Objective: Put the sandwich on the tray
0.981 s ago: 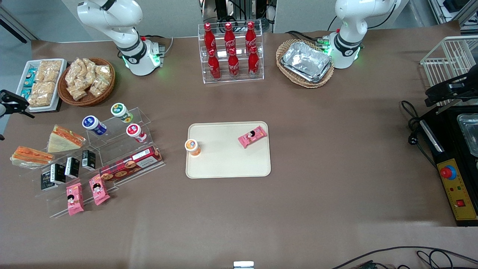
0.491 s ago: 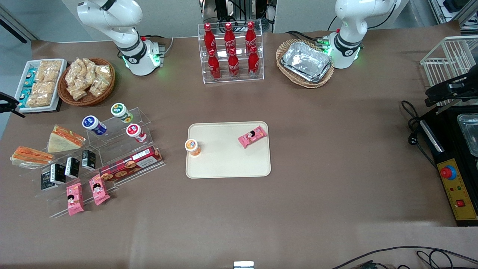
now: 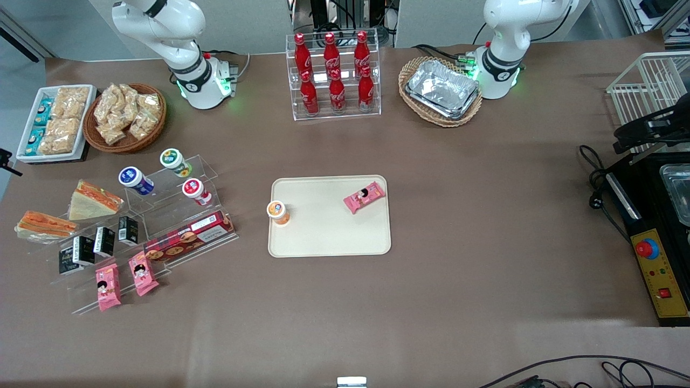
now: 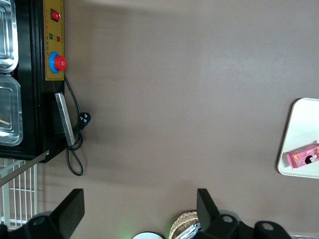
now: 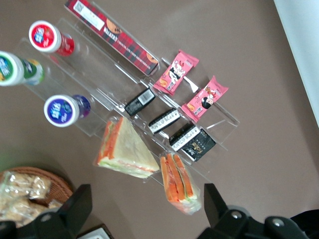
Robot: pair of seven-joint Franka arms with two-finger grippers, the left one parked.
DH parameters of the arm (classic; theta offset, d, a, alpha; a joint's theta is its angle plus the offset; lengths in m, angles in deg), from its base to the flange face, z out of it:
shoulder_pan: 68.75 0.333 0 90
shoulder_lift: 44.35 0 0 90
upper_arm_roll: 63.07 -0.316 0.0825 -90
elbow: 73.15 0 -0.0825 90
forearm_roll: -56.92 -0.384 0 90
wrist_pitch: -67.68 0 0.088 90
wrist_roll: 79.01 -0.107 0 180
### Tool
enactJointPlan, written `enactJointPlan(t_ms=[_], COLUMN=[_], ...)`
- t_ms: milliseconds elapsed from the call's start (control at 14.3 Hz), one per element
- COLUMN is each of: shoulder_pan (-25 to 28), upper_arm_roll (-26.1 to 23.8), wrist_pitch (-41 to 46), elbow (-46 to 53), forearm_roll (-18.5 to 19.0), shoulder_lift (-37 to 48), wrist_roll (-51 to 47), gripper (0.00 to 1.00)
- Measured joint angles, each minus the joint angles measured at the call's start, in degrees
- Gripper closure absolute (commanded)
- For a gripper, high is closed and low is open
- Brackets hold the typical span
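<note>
right wrist view shows the gripper hanging high above the working arm's end of the table, its two dark fingers spread wide apart with nothing between them. the sandwich lies almost straight under the open jaws, nearer one finger than the other, and well below them, not touched. it is a clear-wrapped wedge resting with its cut face up, so two wide orange filling bands show side by side between thin white bread slices, with a line of green along one edge; the wrap crumples to a glossy point at one end. just beside it, apart by a narrow gap, lies a second wedge with a big pale bread face and a redder filling edge, also under the span of the jaws. both rest at the low end of a clear acrylic step rack. farther from the jaws along that rack sit small black packs, two pink snack packs, a long red plaid biscuit box and three round-lidded cups. from the front camera the sandwich sits at the table's edge, and the cream-beige tray lies mid-table, well apart from the jaws, carrying an orange-lidded cup at its rim and a pink snack pack.
</note>
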Motion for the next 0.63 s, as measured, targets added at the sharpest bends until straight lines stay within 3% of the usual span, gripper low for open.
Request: enactJointPlan(t_ms=[631], shoulder_pan=[-4.75], upper_arm_roll=[0.44], wrist_pitch=[-5.72], elbow=[-0.03], forearm_roll=[-0.50], shoulder_lift=[-5.75], wrist_roll=[16.44], gripper=[0.00])
